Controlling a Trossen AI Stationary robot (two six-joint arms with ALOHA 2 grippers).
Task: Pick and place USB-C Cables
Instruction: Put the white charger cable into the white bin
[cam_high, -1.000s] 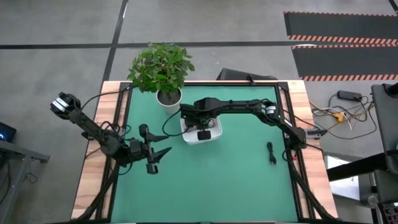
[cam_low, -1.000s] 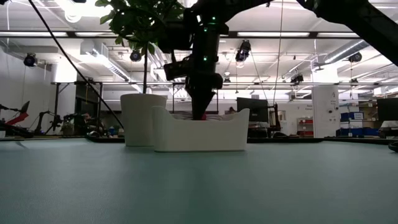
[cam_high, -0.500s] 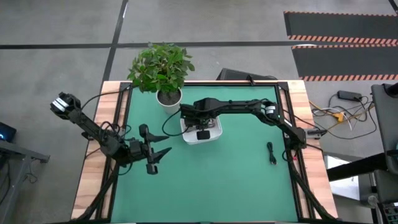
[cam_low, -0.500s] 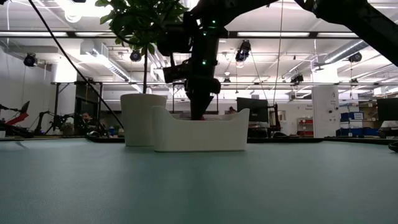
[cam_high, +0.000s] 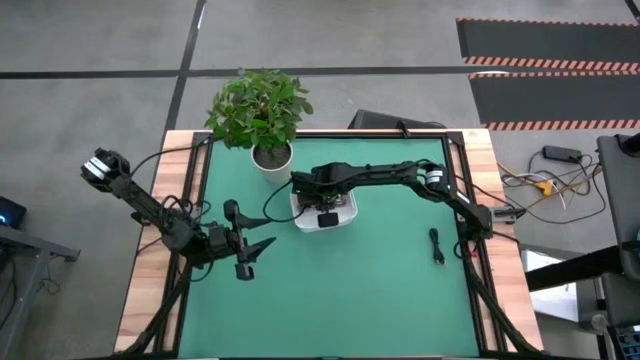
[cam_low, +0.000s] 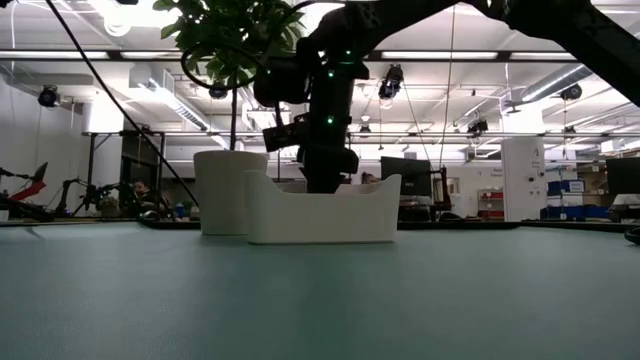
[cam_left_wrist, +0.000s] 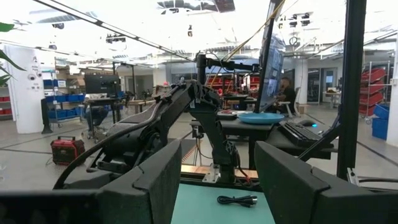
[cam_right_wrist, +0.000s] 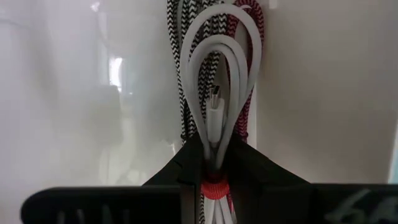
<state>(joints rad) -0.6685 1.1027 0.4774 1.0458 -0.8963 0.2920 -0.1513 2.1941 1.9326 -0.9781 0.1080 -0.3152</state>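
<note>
A white USB-C cable bundle with a red tie (cam_right_wrist: 214, 81) sits in my right gripper (cam_right_wrist: 214, 157), which is shut on it and points steeply down into the white bin (cam_high: 322, 214). Under it in the bin lie a black-and-white braided cable (cam_right_wrist: 179, 68) and a red braided cable (cam_right_wrist: 250, 43). In the low view my right gripper (cam_low: 325, 165) dips behind the bin's wall (cam_low: 320, 212). A black cable (cam_high: 437, 246) lies on the green mat at the right. My left gripper (cam_high: 253, 251) hangs open over the mat's left part, holding nothing. My right gripper pinches the white bundle between its two fingers just above the red tie (cam_right_wrist: 214, 186). The fingers come from above and point down along the bundle. Its loops (cam_right_wrist: 214, 37) stick out past the fingertips into the bin; whether they touch the cables below, I cannot tell.
A potted plant (cam_high: 260, 112) stands just behind the bin at the mat's far edge, its white pot (cam_low: 228, 190) next to the bin. The black cable (cam_left_wrist: 237, 200) lies near the right arm's base. Wooden rails border the mat.
My right gripper has gone down into the white bin with the white cable bundle, staying shut on it and pointing steeply down; its tips are now hidden behind the bin's wall in the low view.
</note>
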